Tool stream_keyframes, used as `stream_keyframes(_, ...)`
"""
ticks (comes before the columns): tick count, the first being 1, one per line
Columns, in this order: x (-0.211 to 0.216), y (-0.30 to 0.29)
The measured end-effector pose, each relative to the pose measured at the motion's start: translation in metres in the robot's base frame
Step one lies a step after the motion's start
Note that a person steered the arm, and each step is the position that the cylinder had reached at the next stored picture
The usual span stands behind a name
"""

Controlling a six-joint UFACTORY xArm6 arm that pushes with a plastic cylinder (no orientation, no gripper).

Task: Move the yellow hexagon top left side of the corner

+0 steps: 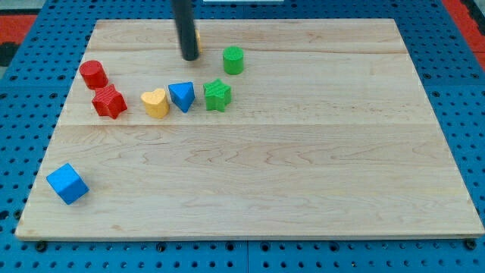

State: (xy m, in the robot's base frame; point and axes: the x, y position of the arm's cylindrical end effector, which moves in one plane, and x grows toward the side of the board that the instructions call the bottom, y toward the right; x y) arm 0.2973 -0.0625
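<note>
The yellow hexagon point(197, 36) is almost fully hidden behind my rod near the view's top; only a thin yellow-orange sliver shows at the rod's right edge. My tip point(189, 57) rests on the board just below and in front of it, apparently touching it. The wooden board point(303, 174) fills the view; its top left corner is left of the rod.
A red cylinder point(93, 73) and red star point(109, 101) sit at the left. A yellow heart point(155, 102), blue triangle point(182, 96) and green star point(217, 95) form a row below the tip. A green cylinder point(233, 59) is right of the tip. A blue cube point(67, 183) lies bottom left.
</note>
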Motion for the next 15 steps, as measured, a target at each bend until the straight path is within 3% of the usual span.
stream_keyframes(1,-0.015,0.015)
stream_keyframes(3,-0.035,-0.066)
stream_keyframes(4,-0.054,-0.007)
stream_keyframes(6,-0.046,-0.102)
stream_keyframes(7,-0.046,-0.111)
stream_keyframes(13,-0.054,-0.12)
stream_keyframes(15,-0.043,-0.07)
